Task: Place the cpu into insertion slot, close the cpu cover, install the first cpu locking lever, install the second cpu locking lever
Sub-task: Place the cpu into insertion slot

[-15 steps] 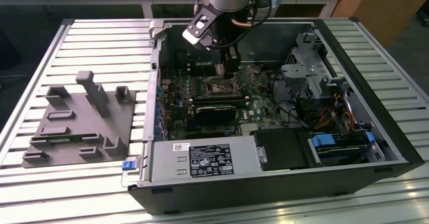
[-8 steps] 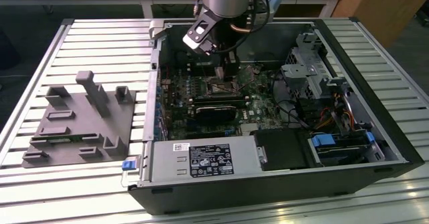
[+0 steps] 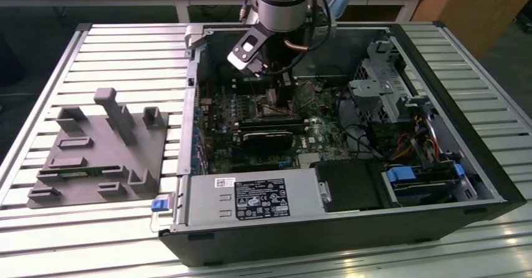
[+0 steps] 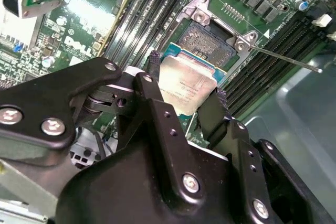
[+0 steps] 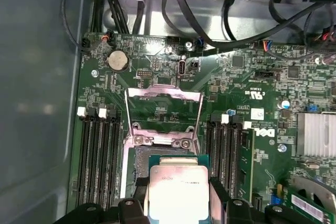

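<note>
- In the second wrist view, the gripper (image 4: 186, 80) body doesn't hide the near part of the cpu (image 4: 184, 92). Its fingers (image 4: 153, 64) cover two of the chip's side edges.
- There the cpu also hides the near part of the slot (image 4: 207, 38).
- In the first wrist view, the cpu (image 5: 178, 190) is cut off by the picture's edge and covers most of the slot (image 5: 140, 161).
- In the exterior view, the slot (image 3: 273, 110) is too small and dark to make out. The arm (image 3: 278, 4) is cut off by the edge.

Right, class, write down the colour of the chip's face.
The chip has a dull silvery-tan face, clearest in the second wrist view.
</note>
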Robot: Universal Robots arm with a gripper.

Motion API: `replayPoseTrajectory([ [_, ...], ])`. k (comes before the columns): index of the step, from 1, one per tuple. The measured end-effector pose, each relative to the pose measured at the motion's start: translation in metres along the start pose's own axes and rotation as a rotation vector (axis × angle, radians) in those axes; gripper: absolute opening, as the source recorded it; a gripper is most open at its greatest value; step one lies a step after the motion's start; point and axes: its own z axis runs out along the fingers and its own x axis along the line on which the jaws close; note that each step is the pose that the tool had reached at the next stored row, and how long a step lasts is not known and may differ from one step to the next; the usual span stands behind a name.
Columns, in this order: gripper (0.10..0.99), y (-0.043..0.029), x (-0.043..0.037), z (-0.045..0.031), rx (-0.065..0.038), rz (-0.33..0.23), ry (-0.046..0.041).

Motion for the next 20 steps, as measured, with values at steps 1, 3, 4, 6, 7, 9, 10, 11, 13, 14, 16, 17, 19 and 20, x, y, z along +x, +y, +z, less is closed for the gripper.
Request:
replayPoseTrajectory([
  [1, 0.541, -0.0001, 0.0003, 0.0019, 0.000, 0.000, 0.0000],
  [3, 0.541, -0.0003, 0.0012, 0.0053, 0.000, 0.000, 0.0000],
  [4, 0.541, -0.0004, 0.0017, 0.0068, 0.000, 0.000, 0.0000],
  [6, 0.541, -0.0006, 0.0029, 0.0095, 0.000, 0.000, 0.0000],
  [7, 0.541, -0.0006, 0.0035, 0.0108, 0.000, 0.000, -0.0001],
  [9, 0.541, -0.0007, 0.0049, 0.0133, 0.000, 0.000, -0.0001],
  [10, 0.541, -0.0009, 0.0058, 0.0145, 0.000, 0.000, -0.0001],
  [11, 0.541, -0.0010, 0.0066, 0.0157, 0.000, 0.000, 0.0000],
  [13, 0.541, -0.0013, 0.0079, 0.0181, 0.000, 0.000, 0.0002],
  [14, 0.541, -0.0015, 0.0084, 0.0192, 0.000, 0.000, 0.0001],
  [16, 0.541, -0.0022, 0.0090, 0.0213, 0.000, 0.000, -0.0001],
  [17, 0.541, -0.0027, 0.0093, 0.0223, 0.000, 0.000, 0.0000],
  [19, 0.541, -0.0040, 0.0097, 0.0243, 0.000, 0.000, -0.0001],
  [20, 0.541, -0.0046, 0.0098, 0.0254, 0.000, 0.000, -0.0001],
])
